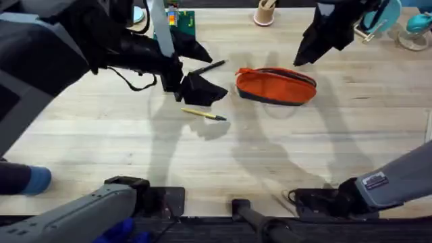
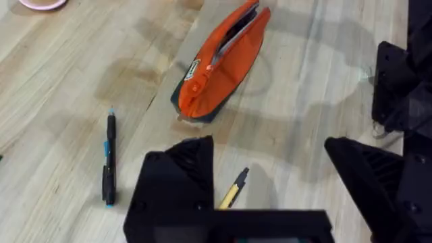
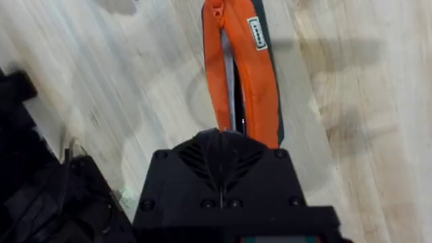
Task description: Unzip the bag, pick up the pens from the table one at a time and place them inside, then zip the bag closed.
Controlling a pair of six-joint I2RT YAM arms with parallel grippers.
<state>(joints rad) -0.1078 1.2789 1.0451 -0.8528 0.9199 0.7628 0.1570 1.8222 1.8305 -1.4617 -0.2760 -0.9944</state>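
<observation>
On the wooden table [image 1: 101,145], seen from overhead, the orange bag [image 1: 275,86] lies lengthwise across the middle, its dark grey underside showing along the near edge. Left of it lie the two pens: the black pen [image 1: 210,67] rests at an angle just beyond the left gripper [image 1: 196,84], and the yellow pen [image 1: 203,114] lies on the near side of that gripper, its dark tip pointing toward the bag. The left gripper hovers between the two pens with its fingers spread apart and nothing between them; in its wrist view the wide gap between the black fingers [image 2: 179,182] frames the tip end of the yellow pen [image 2: 233,189], with the black pen [image 2: 109,158] off to one side and the bag [image 2: 223,61] beyond, its zipper partly parted near the far end. The right gripper [image 1: 307,50] hangs above the table just beyond the bag's right end; in its wrist view the fingers [image 3: 223,152] are pressed together, holding nothing, directly over the bag [image 3: 260,88], whose zipper slit runs along the top. A tan cup [image 1: 264,11] stands at the far edge.
</observation>
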